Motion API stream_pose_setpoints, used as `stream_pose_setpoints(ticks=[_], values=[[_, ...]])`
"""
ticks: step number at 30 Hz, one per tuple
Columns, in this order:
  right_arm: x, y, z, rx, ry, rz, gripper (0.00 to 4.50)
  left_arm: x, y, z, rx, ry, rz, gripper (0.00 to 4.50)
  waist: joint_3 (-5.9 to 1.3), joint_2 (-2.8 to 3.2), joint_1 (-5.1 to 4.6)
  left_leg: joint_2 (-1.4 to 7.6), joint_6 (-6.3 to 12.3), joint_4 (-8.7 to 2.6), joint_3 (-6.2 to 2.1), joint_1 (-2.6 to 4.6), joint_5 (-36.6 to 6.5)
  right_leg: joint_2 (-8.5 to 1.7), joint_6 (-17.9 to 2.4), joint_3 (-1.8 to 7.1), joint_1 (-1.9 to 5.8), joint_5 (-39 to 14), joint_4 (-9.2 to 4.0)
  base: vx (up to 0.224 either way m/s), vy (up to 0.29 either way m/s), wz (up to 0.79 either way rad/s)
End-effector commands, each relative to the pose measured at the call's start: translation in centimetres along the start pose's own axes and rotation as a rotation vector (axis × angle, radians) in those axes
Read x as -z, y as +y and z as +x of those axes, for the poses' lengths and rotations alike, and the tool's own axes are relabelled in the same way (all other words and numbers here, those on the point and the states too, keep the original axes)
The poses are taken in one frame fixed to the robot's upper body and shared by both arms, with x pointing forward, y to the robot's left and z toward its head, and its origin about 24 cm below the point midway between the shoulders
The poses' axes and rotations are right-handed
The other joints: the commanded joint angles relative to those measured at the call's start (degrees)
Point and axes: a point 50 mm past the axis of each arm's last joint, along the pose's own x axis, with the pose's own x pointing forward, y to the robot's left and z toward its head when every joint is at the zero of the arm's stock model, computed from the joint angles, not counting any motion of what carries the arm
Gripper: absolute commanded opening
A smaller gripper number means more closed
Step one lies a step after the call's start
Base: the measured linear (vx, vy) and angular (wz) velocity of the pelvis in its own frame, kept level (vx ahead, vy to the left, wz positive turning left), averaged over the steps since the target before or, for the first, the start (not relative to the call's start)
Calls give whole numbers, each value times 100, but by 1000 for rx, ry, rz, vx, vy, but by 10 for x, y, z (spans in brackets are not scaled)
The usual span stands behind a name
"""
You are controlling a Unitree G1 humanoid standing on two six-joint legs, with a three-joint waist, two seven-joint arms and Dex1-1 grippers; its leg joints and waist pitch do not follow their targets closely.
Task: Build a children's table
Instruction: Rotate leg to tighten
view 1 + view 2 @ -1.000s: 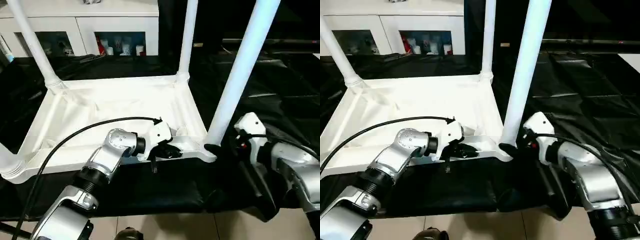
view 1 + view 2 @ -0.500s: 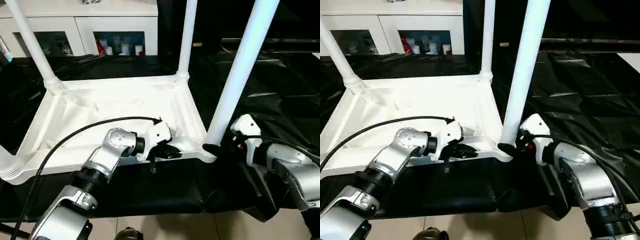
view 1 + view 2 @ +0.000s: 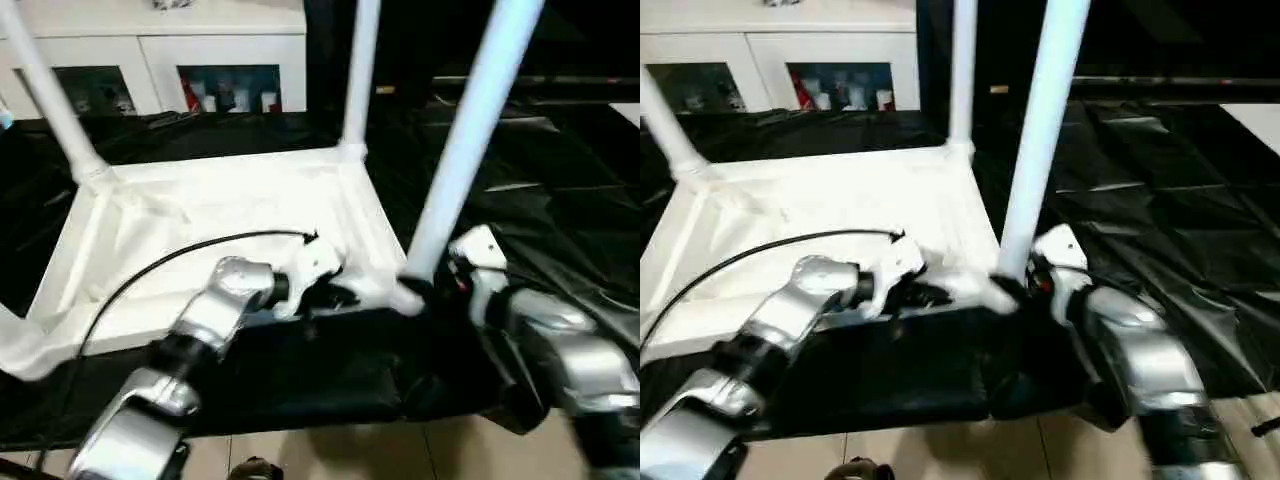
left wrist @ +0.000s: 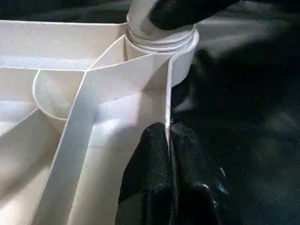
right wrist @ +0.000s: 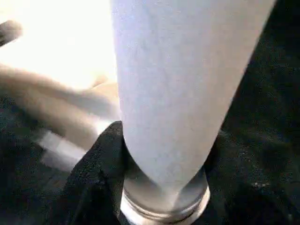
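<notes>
The children's table lies upside down on black cloth, its ribbed white top (image 3: 200, 210) facing up. White legs stand in its corner sockets. My left gripper (image 3: 335, 297) is shut on the near rim (image 4: 168, 103) of the top, close to the near right socket (image 4: 161, 40). My right gripper (image 3: 420, 290) is shut around the base of the near right leg (image 3: 460, 140). In the right wrist view a black finger (image 5: 98, 164) presses against that leg (image 5: 173, 93) just above the socket. The far right leg (image 3: 357, 70) and far left leg (image 3: 45, 90) stand upright.
A white cabinet (image 3: 150, 50) with glass-fronted shelves stands behind the work. Crumpled black cloth (image 3: 540, 180) covers the surface to the right. A black cable (image 3: 180, 255) arcs over my left forearm. Tiled floor (image 3: 330, 450) shows at the near edge.
My right gripper's fingers have closed in on the base of the near right leg. The whole view has shifted a little. My left gripper keeps its hold on the rim.
</notes>
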Motion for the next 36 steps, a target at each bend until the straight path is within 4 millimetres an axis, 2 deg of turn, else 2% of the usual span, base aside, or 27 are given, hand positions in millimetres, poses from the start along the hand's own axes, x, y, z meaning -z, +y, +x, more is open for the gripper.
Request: stream_pose_setpoints(ticks=[1, 2, 3, 4, 5, 6, 7, 8, 10, 12, 14, 20, 21, 22, 24, 29, 30, 32, 33, 34, 36], values=[[21, -5, 2, 135, 97, 37, 200, -13, 7, 5, -104, -35, -7, 0, -363, -86, -47, 363, -97, -454, -245, 217, -1674, -504, -1039, 275, 174, -2089, -559, 0, 0, 0], [22, -6, 6, 205, 102, 54, 199, -15, 9, 9, -144, -33, -16, 0, -365, -70, -52, 366, -89, -457, -245, 214, -1643, -508, -1035, 290, 174, -1969, -555, 0, 0, 0], [23, -6, 9, 266, 104, 72, 199, -18, 11, 13, -188, -39, -28, 0, -362, -67, -65, 355, -76, -457, -227, 219, -1663, -491, -1020, 296, 155, -1916, -569, 0, 0, 0], [23, -6, 11, 285, 101, 82, 199, -20, 11, 14, -202, -42, -33, 0, -365, -73, -65, 349, -70, -455, -232, 224, -1696, -498, -1011, 294, 168, -1932, -571, 0, 0, 0], [19, 1, 21, 356, 73, 124, 199, -27, 11, 23, -256, -57, -29, 0, -376, -42, -59, 347, -59, -447, -233, 210, -1653, -509, -1016, 301, 178, -1885, -562, 0, 0, 0], [17, 4, 24, 366, 62, 132, 199, -30, 11, 25, -265, -61, -20, 0, -370, -43, -71, 340, -67, -449, -225, 211, -1637, -501, -1011, 304, 153, -1878, -578, 0, 0, 0], [13, 9, 28, 371, 43, 137, 199, -34, 9, 28, -258, -74, -3, 0, -378, -59, -74, 338, -93, -457, -233, 208, -1616, -496, -1002, 299, 169, -1838, -566, 0, 0, 0], [11, 11, 30, 375, 36, 136, 199, -36, 9, 29, -252, -80, 4, 0, -397, -50, -45, 345, -64, -451, -234, 215, -1536, -502, -982, 298, 184, -1720, -559, 0, 0, 0], [10, 13, 31, 364, 27, 130, 199, -38, 7, 29, -226, -95, 26, 0, -406, -46, -44, 352, 13, -456, -233, 178, -1376, -493, -1019, 297, 211, -1366, -516, 0, 0, 0], [8, 14, 31, 362, 9, 130, 199, -38, 4, 29, -187, -112, 68, 0, -414, -62, -39, 347, 103, -439, -222, 169, -1273, -496, -1048, 299, 222, -1175, -499, 0, 0, 0], [6, 14, 30, 365, -5, 125, 255, -38, 3, 28, -176, -122, 92, 0, -428, -68, -24, 344, 199, -421, -213, 150, -1099, -509, -1085, 300, 239, -1021, -473, 0, 0, 0], [-3, 18, 29, 332, -59, 59, 302, -37, 3, 27, -177, -164, 67, 0, -418, -77, -41, 358, 225, -430, -208, 155, -1123, -497, -1125, 292, 227, -1098, -472, 0, 0, 0], [-6, 17, 27, 338, -77, 46, 317, -37, 3, 26, -172, -171, 60, 45, -418, -96, -47, 356, 224, -429, -202, 162, -1158, -502, -1131, 293, 227, -1159, -481, 0, 0, 0], [-9, 15, 24, 344, -92, 36, 317, -37, 2, 25, -163, -181, 55, 45, -416, -86, -45, 357, 222, -429, -206, 165, -1164, -505, -1132, 294, 225, -1188, -481, 0, 0, 0], [-13, 12, 15, 347, -121, 14, 327, -37, 2, 22, -147, -206, 40, 60, -419, -104, -28, 365, 241, -427, -205, 152, -1157, -528, -1108, 298, 239, -1283, -495, 0, 0, 0], [-14, 8, 3, 345, -138, -13, 329, -38, 3, 17, -149, -229, 37, 104, -415, -101, -26, 375, 296, -431, -201, 154, -1114, -491, -1111, 298, 216, -1065, -455, 0, 0, 0], [-14, 6, -4, 341, -143, -26, 329, -37, 4, 12, -156, -243, 34, 104, -422, -83, -26, 371, 297, -428, -207, 154, -1113, -492, -1114, 296, 226, -1050, -446, 0, 0, 0], [-12, 2, -26, 322, -138, -35, 329, -35, 6, -5, -173, -283, 13, 126, -411, -95, -10, 384, 313, -433, -209, 141, -1137, -502, -1091, 304, 248, -1076, -453, 0, 0, 0], [-12, 2, -26, 322, -138, -35, 329, -35, 6, -5, -173, -283, 13, 138, -420, -94, 11, 401, 372, -419, -208, 136, -1022, -500, -1119, 313, 244, -870, -417, 0, 0, 0], [-8, 2, -38, 302, -127, -37, 329, -32, 4, -14, -155, -298, -6, 145, -407, -125, -15, 385, 404, -424, -196, 126, -1017, -481, -1132, 310, 237, -846, -416, 0, 0, 0], [-3, 3, -51, 268, -109, -38, 329, -30, -2, -25, -119, -311, -29, 148, -410, -105, -4, 396, 415, -426, -204, 126, -1066, -495, -1117, 306, 251, -965, -415, 0, 0, 0]])
